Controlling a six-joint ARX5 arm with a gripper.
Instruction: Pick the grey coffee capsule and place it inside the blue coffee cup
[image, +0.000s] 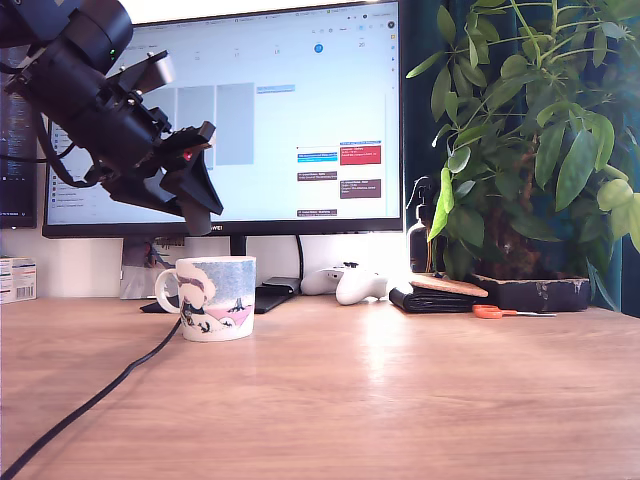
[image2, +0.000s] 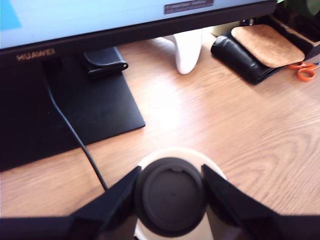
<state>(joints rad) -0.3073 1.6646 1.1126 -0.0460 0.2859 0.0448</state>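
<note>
The small dark grey, near-black plastic coffee capsule (image2: 170, 196) sits clamped between the jaws, its round flat face turned toward the wrist camera. Both black fingers (image2: 117, 197) press against its sides, parted only as far as the capsule's body, so the gripper (image2: 170, 197) carries it clear of the counter (image2: 240, 135). Directly beyond the jaws, a pale round rim peeks out around the capsule: this looks like the mouth of the ceramic mug with the pale blue upper band and white handle (image: 213, 297). That lineup suggests the capsule is being held over the opening so a release would drop it inside. In the exterior view the arm hangs above the mug and somewhat toward that view's left, tilted downward, with clear air between jaws and rim. The capsule itself shows there below the finger tips. Farther beyond the jaws lie a black monitor base (image2: 95, 107), a thin black cable (image2: 75, 135) and a white game controller (image: 345, 283).
</note>
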